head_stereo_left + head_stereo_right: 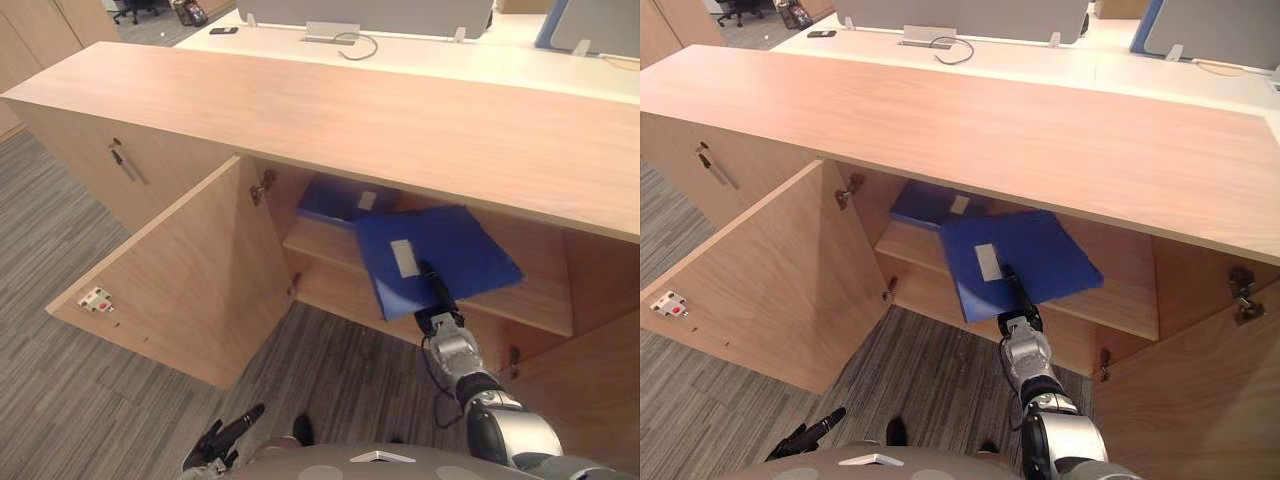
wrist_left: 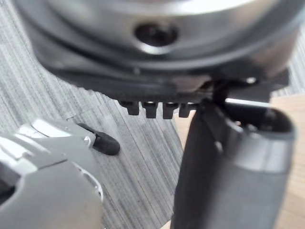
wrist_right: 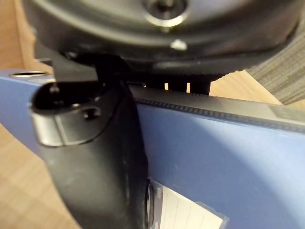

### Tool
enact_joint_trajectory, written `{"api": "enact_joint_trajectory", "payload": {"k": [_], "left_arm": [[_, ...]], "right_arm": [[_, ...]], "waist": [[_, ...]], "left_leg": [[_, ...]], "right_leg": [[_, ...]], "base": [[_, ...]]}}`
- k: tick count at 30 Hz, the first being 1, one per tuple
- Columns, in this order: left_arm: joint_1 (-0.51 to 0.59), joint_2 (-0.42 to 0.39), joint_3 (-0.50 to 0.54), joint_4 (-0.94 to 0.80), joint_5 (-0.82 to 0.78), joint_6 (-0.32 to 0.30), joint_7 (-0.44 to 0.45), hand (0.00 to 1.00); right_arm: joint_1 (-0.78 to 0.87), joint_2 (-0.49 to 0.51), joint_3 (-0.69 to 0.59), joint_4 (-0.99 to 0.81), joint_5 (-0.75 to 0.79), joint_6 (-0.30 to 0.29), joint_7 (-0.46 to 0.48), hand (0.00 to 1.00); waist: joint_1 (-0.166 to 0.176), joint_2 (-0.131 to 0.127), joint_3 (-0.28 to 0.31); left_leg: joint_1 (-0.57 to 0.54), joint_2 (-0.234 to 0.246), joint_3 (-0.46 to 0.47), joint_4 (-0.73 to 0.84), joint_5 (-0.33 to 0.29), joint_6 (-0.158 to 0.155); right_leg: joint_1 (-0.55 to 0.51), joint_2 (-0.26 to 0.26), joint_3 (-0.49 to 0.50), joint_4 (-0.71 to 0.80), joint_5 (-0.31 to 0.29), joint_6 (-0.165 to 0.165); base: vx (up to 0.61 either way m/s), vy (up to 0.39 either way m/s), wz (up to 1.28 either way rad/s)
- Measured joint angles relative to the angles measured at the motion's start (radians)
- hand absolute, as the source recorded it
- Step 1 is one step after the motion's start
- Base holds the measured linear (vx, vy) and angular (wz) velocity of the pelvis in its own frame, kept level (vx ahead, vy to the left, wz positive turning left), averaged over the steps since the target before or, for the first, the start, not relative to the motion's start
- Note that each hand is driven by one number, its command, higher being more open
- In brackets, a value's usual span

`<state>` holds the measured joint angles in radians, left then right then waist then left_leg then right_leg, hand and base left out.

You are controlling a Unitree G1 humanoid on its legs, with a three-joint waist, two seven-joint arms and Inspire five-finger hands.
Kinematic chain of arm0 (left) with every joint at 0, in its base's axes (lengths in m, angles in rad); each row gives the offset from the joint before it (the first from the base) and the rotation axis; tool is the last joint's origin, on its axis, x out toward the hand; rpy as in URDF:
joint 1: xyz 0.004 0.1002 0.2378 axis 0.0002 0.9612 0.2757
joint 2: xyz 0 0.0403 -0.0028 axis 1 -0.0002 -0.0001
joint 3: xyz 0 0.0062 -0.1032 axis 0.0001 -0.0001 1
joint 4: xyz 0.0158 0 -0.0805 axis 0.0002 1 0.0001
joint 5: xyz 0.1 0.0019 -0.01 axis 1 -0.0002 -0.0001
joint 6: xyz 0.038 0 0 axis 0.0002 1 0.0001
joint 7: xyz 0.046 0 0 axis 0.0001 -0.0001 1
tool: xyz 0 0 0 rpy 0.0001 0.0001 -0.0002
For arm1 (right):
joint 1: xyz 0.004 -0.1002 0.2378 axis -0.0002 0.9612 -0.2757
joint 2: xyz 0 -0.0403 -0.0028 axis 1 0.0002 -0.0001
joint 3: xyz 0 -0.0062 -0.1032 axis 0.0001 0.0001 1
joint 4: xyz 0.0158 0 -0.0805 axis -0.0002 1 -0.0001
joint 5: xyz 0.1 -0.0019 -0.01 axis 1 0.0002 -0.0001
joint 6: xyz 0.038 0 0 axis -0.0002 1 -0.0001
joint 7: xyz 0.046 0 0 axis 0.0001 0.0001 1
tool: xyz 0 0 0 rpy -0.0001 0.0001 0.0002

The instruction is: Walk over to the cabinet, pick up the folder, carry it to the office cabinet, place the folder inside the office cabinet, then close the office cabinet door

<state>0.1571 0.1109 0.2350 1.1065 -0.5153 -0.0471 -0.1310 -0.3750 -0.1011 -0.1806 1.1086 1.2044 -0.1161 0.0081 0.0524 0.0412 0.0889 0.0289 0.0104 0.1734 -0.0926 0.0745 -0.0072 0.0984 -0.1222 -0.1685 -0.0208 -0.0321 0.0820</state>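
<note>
A blue folder [image 1: 455,245] with a white label is held tilted in the air, its far part above the shelf [image 1: 318,240] of the open office cabinet [image 1: 350,110] and its near corner hanging over the shelf's front edge. My right hand [image 1: 441,305] is shut on that near edge, thumb on the cover and fingers beneath; the right wrist view shows the thumb [image 3: 102,157] pressed on the folder [image 3: 228,162]. My left hand [image 1: 228,435] hangs low over the carpet with straight fingers, holding nothing.
A second blue folder [image 1: 335,197] lies further back on that shelf. The cabinet's left door [image 1: 190,270] stands wide open over the carpet, and the right door [image 1: 590,390] is open beside my right arm. A white desk [image 1: 450,55] stands behind the cabinet.
</note>
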Motion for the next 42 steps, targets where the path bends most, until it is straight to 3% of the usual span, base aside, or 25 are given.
{"api": "enact_joint_trajectory", "payload": {"k": [6, 10, 12, 14, 16, 20, 24, 30, 42], "left_arm": [[-0.007, -0.036, -0.001, -0.016, -0.033, -0.001, 0.024, 1.0], [0.002, -0.056, -0.001, -0.067, -0.033, -0.001, 0.039, 1.0], [-0.003, -0.062, -0.001, -0.103, -0.04, -0.001, 0.042, 1.0], [-0.036, -0.076, -0.002, -0.146, -0.047, -0.005, 0.046, 1.0], [-0.043, -0.087, -0.014, -0.191, -0.072, -0.015, 0.055, 1.0], [-0.041, -0.102, -0.018, -0.213, -0.072, -0.017, 0.068, 1.0], [-0.028, -0.111, -0.024, -0.213, -0.072, -0.017, 0.069, 1.0], [-0.031, -0.112, -0.02, -0.22, -0.073, -0.018, 0.07, 1.0], [-0.035, -0.12, 0.027, -0.243, -0.074, -0.027, 0.077, 1.0]], "right_arm": [[-0.006, 0.064, -0.057, 0.037, 0.188, -0.012, -0.031, 0.0], [-0.085, 0.086, -0.108, 0.034, 0.235, -0.076, -0.047, 0.0], [-0.142, 0.085, -0.132, 0.018, 0.261, -0.101, -0.062, 0.0], [-0.208, 0.081, -0.185, -0.054, 0.28, -0.141, -0.076, 0.0], [-0.278, 0.066, -0.219, -0.138, 0.302, -0.174, -0.093, 0.0], [-0.434, 0.039, -0.223, -0.198, 0.302, -0.182, -0.112, 0.0], [-0.477, 0.028, -0.226, -0.246, 0.299, -0.204, -0.151, 0.0], [-0.513, -0.002, -0.275, -0.325, 0.3, -0.266, -0.189, 0.0], [-0.641, -0.074, -0.352, -0.339, 0.294, -0.282, -0.283, 0.0]], "waist": [[0.001, 0.005, 0.025], [0.005, 0.015, 0.052], [0.01, 0.017, 0.057], [0.027, 0.031, 0.1], [0.027, 0.042, 0.123], [0.029, 0.053, 0.136], [0.034, 0.064, 0.147], [0.027, 0.09, 0.175], [0.026, 0.086, 0.2]], "left_leg": [[-0.003, 0.0, -0.046, -0.001, 0.001, -0.003], [-0.027, 0.001, -0.066, 0.004, 0.0, -0.011], [-0.08, 0.004, -0.09, 0.03, 0.004, -0.015], [-0.193, 0.022, -0.109, 0.207, -0.048, -0.013], [-0.301, 0.035, -0.097, 0.385, -0.105, -0.01], [-0.415, 0.048, -0.082, 0.508, -0.151, -0.007], [-0.494, 0.083, -0.04, 0.624, -0.206, -0.003], [-0.595, 0.126, -0.016, 0.8, -0.277, 0.0], [-0.722, 0.157, -0.033, 0.963, -0.328, -0.005]], "right_leg": [[0.025, -0.005, -0.058, 0.001, -0.019, 0.001], [0.016, -0.011, -0.096, 0.01, -0.028, 0.0], [-0.031, -0.012, -0.113, 0.058, -0.045, -0.01], [-0.087, -0.013, -0.145, 0.159, -0.07, -0.035], [-0.156, -0.03, -0.169, 0.32, -0.153, -0.042], [-0.288, -0.061, -0.162, 0.508, -0.253, -0.049], [-0.391, -0.07, -0.12, 0.64, -0.313, -0.056], [-0.518, -0.07, -0.063, 0.815, -0.376, -0.062], [-0.649, -0.076, -0.046, 0.992, -0.444, -0.081]], "base": [[0.0, -0.022, 0.23], [-0.01, -0.008, 0.25], [-0.02, -0.013, 0.46], [-0.05, -0.007, 0.59], [-0.11, 0.02, 0.61], [-0.14, -0.031, 0.13], [-0.15, -0.038, -0.26], [-0.08, -0.008, -0.25], [-0.02, -0.011, -0.03]]}}
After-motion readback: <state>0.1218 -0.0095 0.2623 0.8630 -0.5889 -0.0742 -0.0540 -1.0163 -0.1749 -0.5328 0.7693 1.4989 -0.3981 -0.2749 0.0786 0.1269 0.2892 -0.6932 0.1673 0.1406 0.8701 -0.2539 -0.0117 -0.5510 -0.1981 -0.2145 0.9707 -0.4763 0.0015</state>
